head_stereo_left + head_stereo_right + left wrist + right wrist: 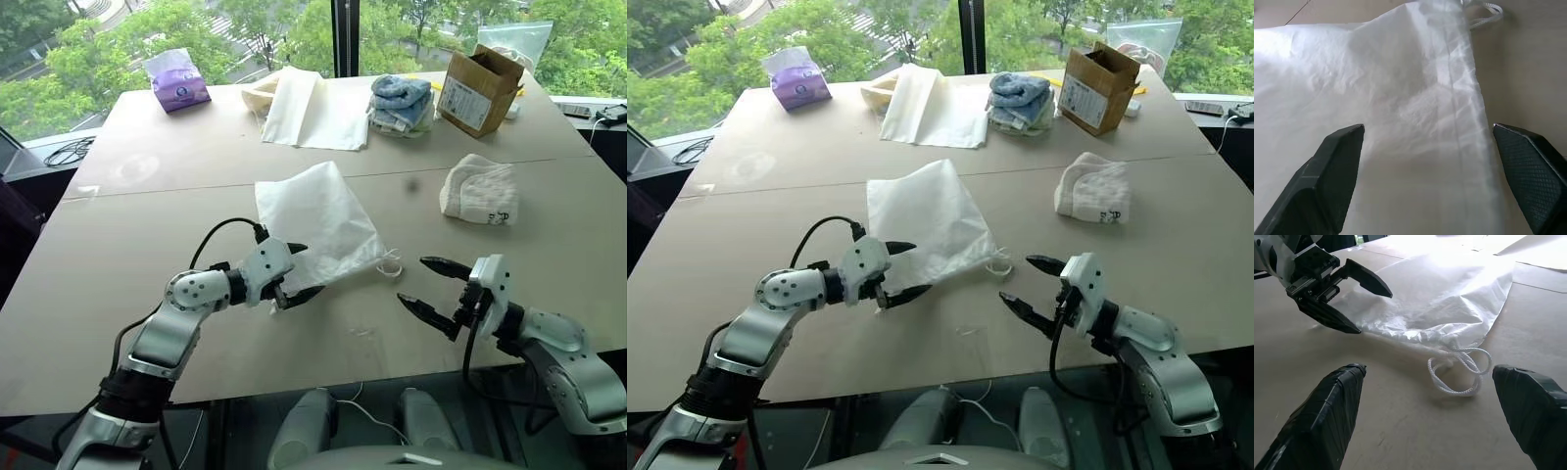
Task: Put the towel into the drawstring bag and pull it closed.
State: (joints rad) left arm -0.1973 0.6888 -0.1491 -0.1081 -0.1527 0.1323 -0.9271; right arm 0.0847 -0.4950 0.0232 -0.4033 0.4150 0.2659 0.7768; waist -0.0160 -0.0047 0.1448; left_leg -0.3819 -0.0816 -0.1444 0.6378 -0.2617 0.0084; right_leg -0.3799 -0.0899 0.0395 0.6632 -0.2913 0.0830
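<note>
We see the drawstring bag (pixel 318 223) flat at frame centre on the counter (pixel 147 245), towel (pixel 480 189) upper right. Left pincer (pixel 298 269) gapes around the bag's edge; right pincer (pixel 427 283) released, empty. Risk: pinching both layers, mouth stays shut.

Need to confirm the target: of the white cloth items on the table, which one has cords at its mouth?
The thin white drawstring bag nearest the robot, cord loops at its mouth, beside the left gripper. The flat cream cloth sheet at the back shows none.
</note>
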